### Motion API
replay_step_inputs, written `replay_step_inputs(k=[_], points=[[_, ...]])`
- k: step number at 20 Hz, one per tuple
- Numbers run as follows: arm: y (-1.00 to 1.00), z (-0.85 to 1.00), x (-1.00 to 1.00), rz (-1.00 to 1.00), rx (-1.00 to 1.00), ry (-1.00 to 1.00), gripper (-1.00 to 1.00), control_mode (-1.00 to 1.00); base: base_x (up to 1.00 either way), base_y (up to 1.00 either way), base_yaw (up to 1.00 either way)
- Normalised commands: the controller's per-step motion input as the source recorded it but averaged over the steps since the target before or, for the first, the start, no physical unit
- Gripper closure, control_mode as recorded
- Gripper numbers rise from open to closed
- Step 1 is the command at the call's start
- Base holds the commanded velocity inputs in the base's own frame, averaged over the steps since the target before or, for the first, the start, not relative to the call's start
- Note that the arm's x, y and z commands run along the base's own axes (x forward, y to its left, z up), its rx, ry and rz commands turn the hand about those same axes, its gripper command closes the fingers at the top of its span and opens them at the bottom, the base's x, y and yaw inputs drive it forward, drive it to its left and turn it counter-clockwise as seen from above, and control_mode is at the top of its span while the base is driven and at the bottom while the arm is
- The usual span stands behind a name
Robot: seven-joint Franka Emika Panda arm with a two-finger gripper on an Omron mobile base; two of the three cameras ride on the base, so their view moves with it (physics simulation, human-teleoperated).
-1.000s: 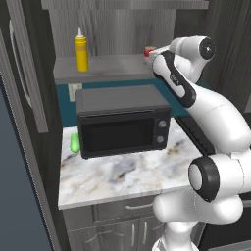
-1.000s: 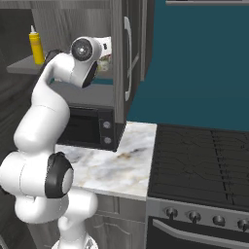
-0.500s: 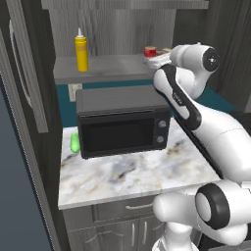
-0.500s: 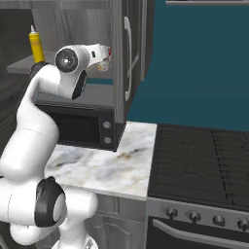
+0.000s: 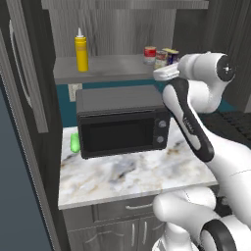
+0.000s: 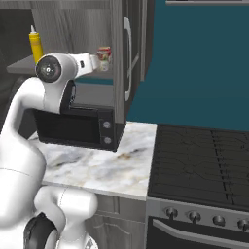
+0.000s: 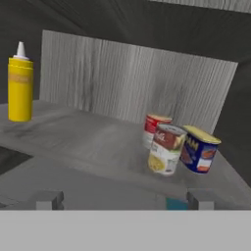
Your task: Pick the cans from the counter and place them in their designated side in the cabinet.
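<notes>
Since both cans stand on the right end of the cabinet shelf, grouped away from the yellow squeeze bottle at the far left, the placing is judged to be done or nearly so. The red-and-white can is seen at the back, just behind the brownish-red and tan can, and a squat blue-and-yellow tin is set just beside them on the right; whether the three touch cannot be told. The gripper is held level with the shelf edge and short of the cans, its fingers spread wide apart with nothing between them, which suits a hand clear of a released can.

The shelf is a flat grey board backed by vertical planks. Below it a black microwave is set on the marbled counter, where a small green object is left beside the oven. A dark stove is seen to the right.
</notes>
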Motion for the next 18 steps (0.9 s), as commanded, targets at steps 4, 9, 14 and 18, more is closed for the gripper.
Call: replay_step_inputs(k=[4, 9, 14, 18], points=[[0.00, -0.20, -0.90, 0.01, 0.00, -0.01, -1.00, -1.00, 0.00, 0.00, 0.00], [0.00, -0.18, -0.87, 0.01, 0.00, 0.00, -1.00, -1.00, 0.00, 0.00, 0.00], [0.00, -0.16, -0.76, 0.00, -0.03, 0.02, -1.00, -1.00, 0.00, 0.00, 0.00], [0.06, -0.16, -0.62, 0.00, -0.06, 0.16, -1.00, -1.00, 0.00, 0.00, 0.00]])
